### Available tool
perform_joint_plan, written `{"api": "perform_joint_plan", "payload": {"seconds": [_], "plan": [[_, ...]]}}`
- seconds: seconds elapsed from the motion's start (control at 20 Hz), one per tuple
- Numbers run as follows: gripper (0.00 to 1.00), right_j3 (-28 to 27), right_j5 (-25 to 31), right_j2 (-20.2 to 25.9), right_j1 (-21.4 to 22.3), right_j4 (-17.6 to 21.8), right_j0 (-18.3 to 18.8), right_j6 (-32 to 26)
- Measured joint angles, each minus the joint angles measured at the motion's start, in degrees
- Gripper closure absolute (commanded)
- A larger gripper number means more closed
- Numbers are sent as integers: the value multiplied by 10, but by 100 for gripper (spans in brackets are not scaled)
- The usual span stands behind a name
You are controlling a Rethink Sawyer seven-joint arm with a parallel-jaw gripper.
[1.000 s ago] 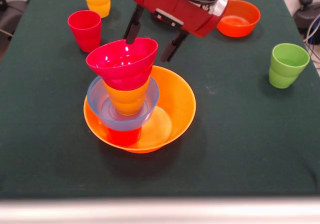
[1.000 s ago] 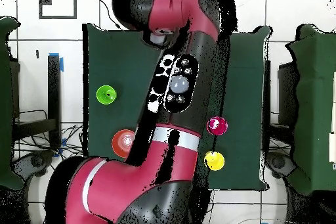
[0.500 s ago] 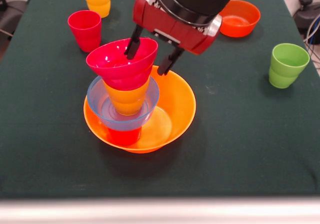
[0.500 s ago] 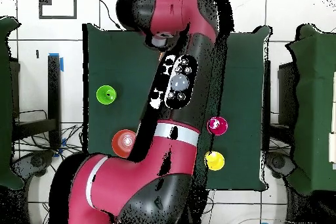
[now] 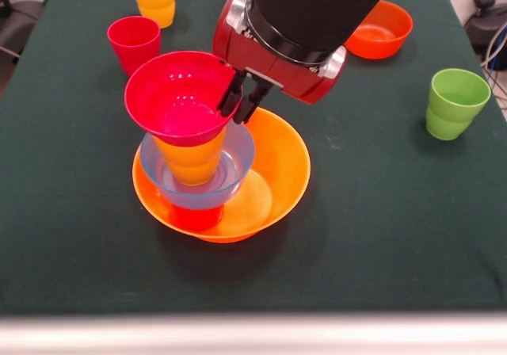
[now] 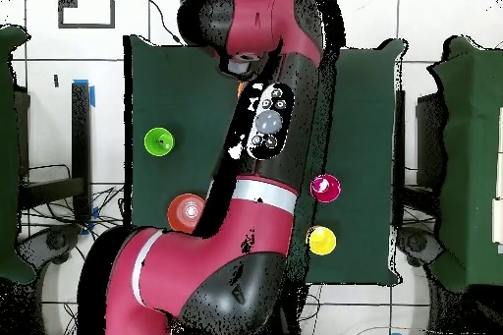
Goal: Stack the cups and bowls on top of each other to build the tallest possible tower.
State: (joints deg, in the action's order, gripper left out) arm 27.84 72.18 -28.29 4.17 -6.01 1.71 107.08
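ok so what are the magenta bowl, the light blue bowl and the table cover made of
The magenta bowl looks like glossy opaque plastic: bright highlights on its rim. The light blue bowl seems translucent plastic, since colour from behind shows through its wall. The table cover looks like matte dark green cloth or felt, with no shine; which exactly is unclear.

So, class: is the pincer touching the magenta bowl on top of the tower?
Touching. The front view shows the pincer shut on the rim of the magenta bowl, one finger inside, one outside.
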Motion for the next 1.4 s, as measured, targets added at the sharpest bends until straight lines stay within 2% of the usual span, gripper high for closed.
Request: {"api": "perform_joint_plan", "payload": {"seconds": [0.55,0.6,1.4], "plan": [[100,1,0,0,0,-2,0,0],[0,1,0,0,0,-2,0,0],[0,1,0,0,-1,-7,1,0]]}}
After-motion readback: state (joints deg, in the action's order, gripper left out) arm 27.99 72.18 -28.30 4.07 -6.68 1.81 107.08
